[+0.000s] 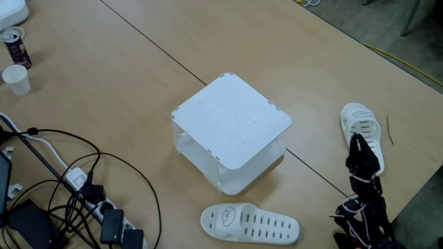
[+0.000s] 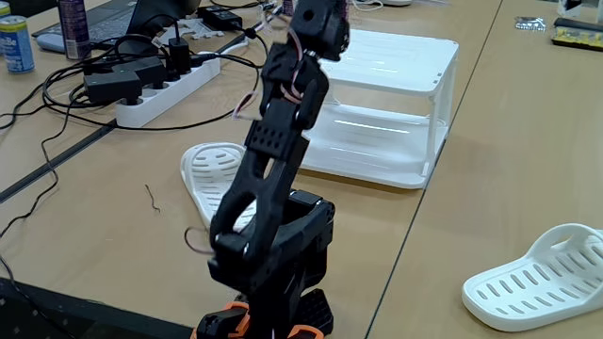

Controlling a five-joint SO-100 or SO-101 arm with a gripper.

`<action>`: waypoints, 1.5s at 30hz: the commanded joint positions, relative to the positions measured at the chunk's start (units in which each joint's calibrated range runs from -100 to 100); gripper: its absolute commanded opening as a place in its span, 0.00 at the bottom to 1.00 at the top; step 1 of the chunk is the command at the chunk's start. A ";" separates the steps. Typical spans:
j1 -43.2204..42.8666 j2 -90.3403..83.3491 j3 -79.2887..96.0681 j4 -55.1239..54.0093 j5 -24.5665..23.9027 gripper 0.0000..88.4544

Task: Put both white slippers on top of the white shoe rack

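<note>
Two white slippers (image 1: 250, 223) (image 1: 361, 125) flat on worktop (image 1: 124, 90) flanking empty white shoe rack (image 1: 232, 121), likely light, stiff, slick moulded plastic, best pinched across slotted strap edge; fingers shut, holding nothing.

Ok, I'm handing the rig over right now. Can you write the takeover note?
Gripper: hanging over the slipper on the right of a fixed view; the jaws are shut on nothing.
Slippers: one under the arm, the other in front of the shoe rack, both on the table.
Done: nothing, the rack top is bare.
Left: put both slippers on top of the rack.
</note>
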 commanded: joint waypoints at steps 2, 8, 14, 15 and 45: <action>0.30 13.14 -8.48 0.17 0.47 0.01; 0.46 28.96 -20.93 0.17 0.47 0.01; 12.39 49.66 -39.51 0.17 0.47 0.01; 15.84 52.77 -41.50 0.17 0.47 0.01; 54.49 72.54 -5.59 -0.27 0.47 0.02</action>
